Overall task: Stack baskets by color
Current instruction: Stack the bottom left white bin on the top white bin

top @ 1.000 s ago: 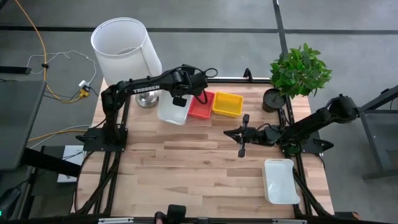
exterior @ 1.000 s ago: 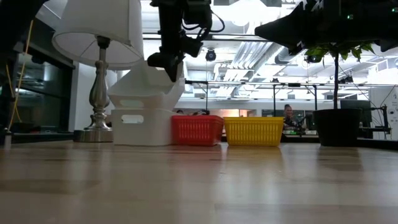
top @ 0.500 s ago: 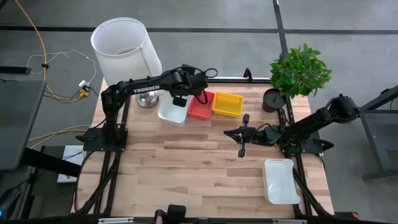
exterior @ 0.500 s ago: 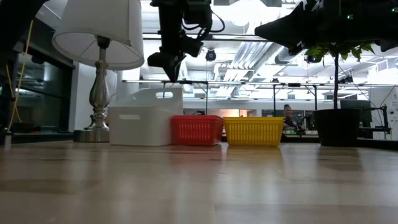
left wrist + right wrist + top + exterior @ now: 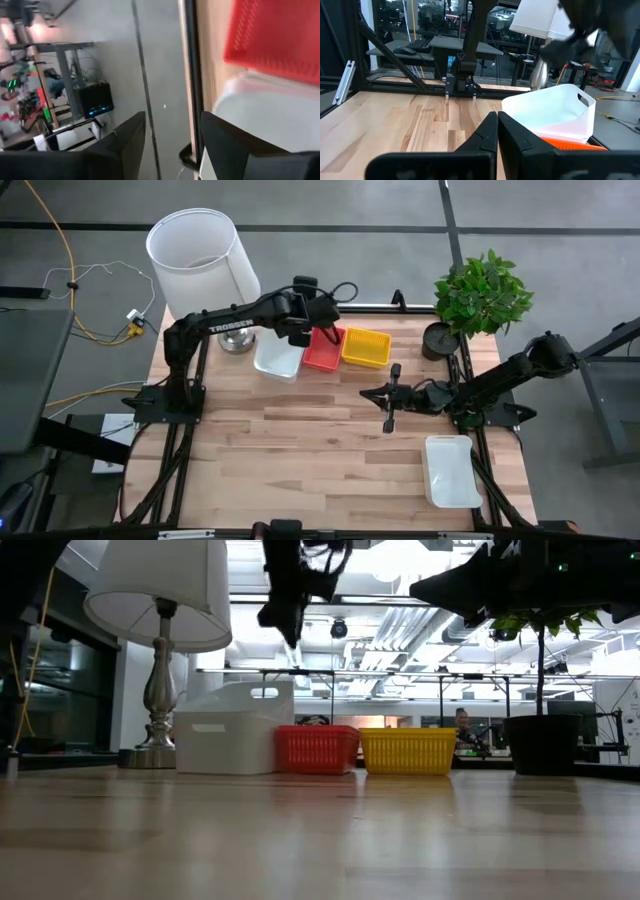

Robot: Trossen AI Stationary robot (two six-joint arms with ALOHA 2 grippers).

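At the table's far edge, a white basket (image 5: pixel 278 358) sits nested in another white one (image 5: pixel 228 745). Next to it stand a red basket (image 5: pixel 323 350) and a yellow basket (image 5: pixel 366 347), each on its bottom. My left gripper (image 5: pixel 299 337) hangs open above the white stack (image 5: pixel 260 115), clear of it, with the red basket (image 5: pixel 275 35) beyond. A further white basket (image 5: pixel 450 470) rests near the table's right front. My right gripper (image 5: pixel 389 418) is shut and holds nothing, held level over the table's right middle.
A lamp with a white shade (image 5: pixel 197 252) stands at the far left corner, close beside the white stack. A potted plant (image 5: pixel 480 295) stands at the far right. The middle and front left of the wooden table (image 5: pixel 280 450) hold no objects.
My left gripper has let go of the upper white basket and risen above the stack. The basket, which sat tilted on the lower white one, has dropped into it and now rests nested.
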